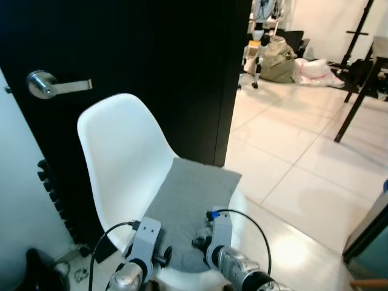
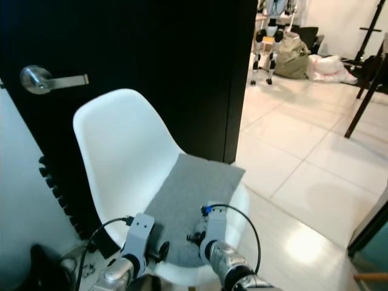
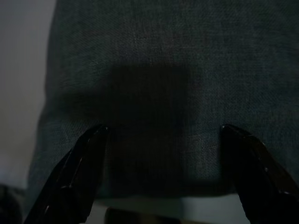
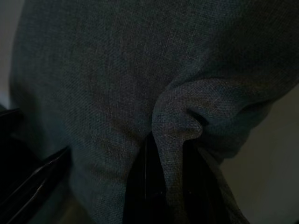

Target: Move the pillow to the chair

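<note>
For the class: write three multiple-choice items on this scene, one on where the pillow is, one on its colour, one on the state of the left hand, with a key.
1. Where does the pillow lie?
A. on the floor
B. on the chair seat
C. on a table

2. What colour is the pillow?
A. grey
B. red
C. yellow

3. How is the left hand?
A. shut on the pillow
B. open at the pillow's near edge
C. on the door handle

Key: 1 B, the pillow rests flat on the white chair. 2 A, its cloth is plain grey. 3 B, the left hand has its fingers spread wide, with cloth between them.
</note>
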You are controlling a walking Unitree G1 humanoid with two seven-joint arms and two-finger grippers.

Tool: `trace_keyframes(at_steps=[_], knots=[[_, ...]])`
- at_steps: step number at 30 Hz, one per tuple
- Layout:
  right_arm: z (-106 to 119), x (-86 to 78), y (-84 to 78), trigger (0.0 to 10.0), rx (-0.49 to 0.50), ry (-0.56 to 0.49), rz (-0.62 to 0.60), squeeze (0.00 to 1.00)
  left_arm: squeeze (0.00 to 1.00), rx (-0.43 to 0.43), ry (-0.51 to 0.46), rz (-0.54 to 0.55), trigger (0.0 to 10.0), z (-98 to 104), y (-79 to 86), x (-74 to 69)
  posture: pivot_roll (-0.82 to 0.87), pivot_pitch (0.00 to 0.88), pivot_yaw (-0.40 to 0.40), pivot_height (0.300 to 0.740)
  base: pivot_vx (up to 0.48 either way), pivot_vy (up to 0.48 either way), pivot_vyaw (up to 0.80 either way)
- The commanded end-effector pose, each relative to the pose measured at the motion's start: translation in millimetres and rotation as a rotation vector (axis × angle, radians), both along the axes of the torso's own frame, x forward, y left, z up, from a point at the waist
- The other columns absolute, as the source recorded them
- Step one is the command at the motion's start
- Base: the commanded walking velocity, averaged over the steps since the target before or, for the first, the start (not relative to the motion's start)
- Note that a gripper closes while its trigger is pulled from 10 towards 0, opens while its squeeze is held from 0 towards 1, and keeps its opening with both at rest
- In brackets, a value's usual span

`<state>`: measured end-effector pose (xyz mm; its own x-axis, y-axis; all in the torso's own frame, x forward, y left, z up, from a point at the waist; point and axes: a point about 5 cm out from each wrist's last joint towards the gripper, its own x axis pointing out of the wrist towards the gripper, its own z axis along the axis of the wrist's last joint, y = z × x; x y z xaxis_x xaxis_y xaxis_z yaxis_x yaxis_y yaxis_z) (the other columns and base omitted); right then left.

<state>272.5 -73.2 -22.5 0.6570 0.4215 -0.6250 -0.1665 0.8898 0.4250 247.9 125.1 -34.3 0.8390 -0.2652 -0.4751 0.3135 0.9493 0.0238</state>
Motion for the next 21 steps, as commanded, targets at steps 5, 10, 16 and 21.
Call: trace_keyframes(at_steps=[5, 10, 16, 21], knots=[[15.6, -15.9, 73.4, 10.0, 0.101, -0.014, 0.424, 0.0, 0.0, 0.013, -0.019, -0.008, 10.0, 2.7, -0.6, 2.6, 0.14, 0.021, -0.045, 0.59, 0.0, 0.0, 0.0], [22.7, -26.5, 94.2, 10.0, 0.133, -0.01, 0.678, 0.0, 0.0, 0.016, -0.039, 0.006, 10.0, 5.6, -2.2, 5.8, 0.14, 0.017, -0.056, 0.59, 0.0, 0.0, 0.0], [29.0, -30.1, 101.1, 10.0, 0.193, -0.005, 0.805, 0.0, 0.0, 0.042, -0.08, 0.036, 10.0, 11.4, -0.8, 12.5, 0.13, 0.007, -0.059, 0.59, 0.0, 0.0, 0.0], [23.0, -42.7, 99.8, 10.0, 0.16, 0.031, 0.976, 0.0, 0.0, 0.108, -0.193, 0.117, 10.0, 27.4, 9.6, 27.8, 0.13, 0.001, -0.057, 0.59, 0.0, 0.0, 0.0]])
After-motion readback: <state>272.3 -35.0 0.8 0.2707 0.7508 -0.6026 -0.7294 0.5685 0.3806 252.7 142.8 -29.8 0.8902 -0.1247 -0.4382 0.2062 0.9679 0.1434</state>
